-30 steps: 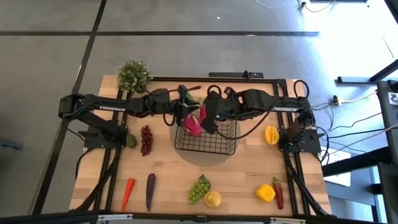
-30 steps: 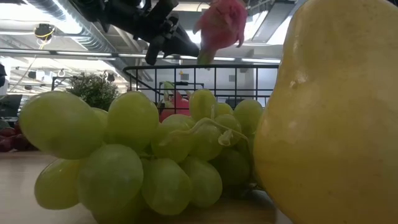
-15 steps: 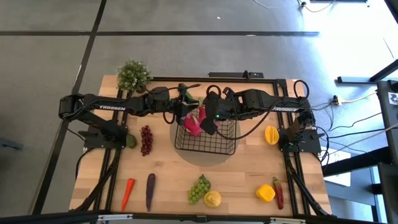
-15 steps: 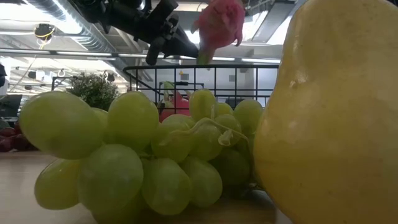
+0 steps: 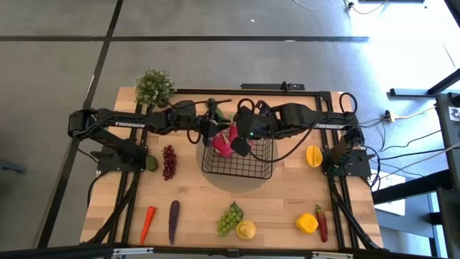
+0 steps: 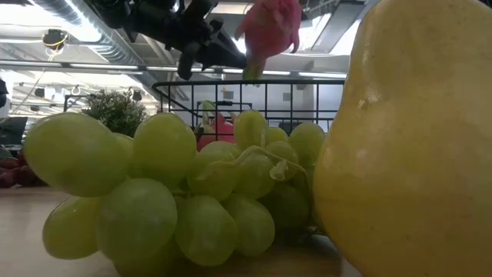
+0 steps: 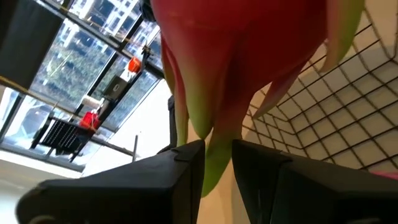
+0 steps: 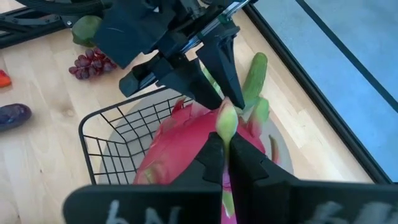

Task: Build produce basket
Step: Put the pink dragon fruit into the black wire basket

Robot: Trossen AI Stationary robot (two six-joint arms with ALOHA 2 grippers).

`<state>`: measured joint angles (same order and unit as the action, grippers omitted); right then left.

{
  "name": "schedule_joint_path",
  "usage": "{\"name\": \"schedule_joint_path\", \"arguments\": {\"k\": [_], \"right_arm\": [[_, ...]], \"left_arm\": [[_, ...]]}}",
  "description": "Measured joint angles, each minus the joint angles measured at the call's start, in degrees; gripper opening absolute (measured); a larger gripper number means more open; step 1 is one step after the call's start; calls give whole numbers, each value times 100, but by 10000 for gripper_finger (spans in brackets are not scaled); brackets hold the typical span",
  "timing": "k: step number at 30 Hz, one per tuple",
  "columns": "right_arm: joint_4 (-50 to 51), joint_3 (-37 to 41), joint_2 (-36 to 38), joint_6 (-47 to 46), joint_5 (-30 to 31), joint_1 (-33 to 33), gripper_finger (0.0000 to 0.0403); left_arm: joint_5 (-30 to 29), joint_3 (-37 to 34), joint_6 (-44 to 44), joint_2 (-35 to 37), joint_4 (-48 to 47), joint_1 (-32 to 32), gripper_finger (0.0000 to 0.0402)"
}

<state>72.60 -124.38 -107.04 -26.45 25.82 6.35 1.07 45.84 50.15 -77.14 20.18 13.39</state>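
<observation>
A pink dragon fruit with green leaf tips hangs in the air above the black wire basket. My left gripper reaches in from the table's left and is part open around one of its green tips. My right gripper comes from the right, slanting down over the basket, shut on another green leaf of the same fruit. A second dragon fruit lies inside the basket. The rest of the produce lies around on the table. My left gripper has a green leaf tip at the dragon fruit's lower end between its two part-open fingers, coming nearly level from the table's left. The fruit stands above the fingers, clear of the basket. My right gripper is shut on a thin green leaf of the fruit, which runs back between the two fingers. It slants down from the table's right.
Purple grapes and a green fruit lie at the left. A carrot, eggplant, green grapes, yellow pear, yellow pepper and chili line the near edge. A potted plant stands far left.
</observation>
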Motion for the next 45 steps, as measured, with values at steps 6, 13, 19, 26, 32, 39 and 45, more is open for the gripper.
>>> {"name": "schedule_joint_path", "arguments": {"k": [6,13,19,26,32,39,45], "right_arm": [[-48,2,0,133,0,0,0],[-116,2,0,192,0,-2,0],[-116,2,-2,212,0,0,0],[-120,2,-2,299,-52,0,0],[-119,4,-4,363,-580,-87,12],[-120,4,-4,468,-893,-186,53],[-125,4,-4,623,-832,-184,115]], "left_arm": [[123,0,1,-118,-15,15,74],[106,-2,237,-229,25,26,74],[109,-2,297,-229,52,26,59],[99,-2,213,-229,50,22,6],[-23,-2,299,-224,-17,17,1],[-61,-2,531,-222,-147,-31,0],[-129,-2,581,-221,-328,-153,0]]}}
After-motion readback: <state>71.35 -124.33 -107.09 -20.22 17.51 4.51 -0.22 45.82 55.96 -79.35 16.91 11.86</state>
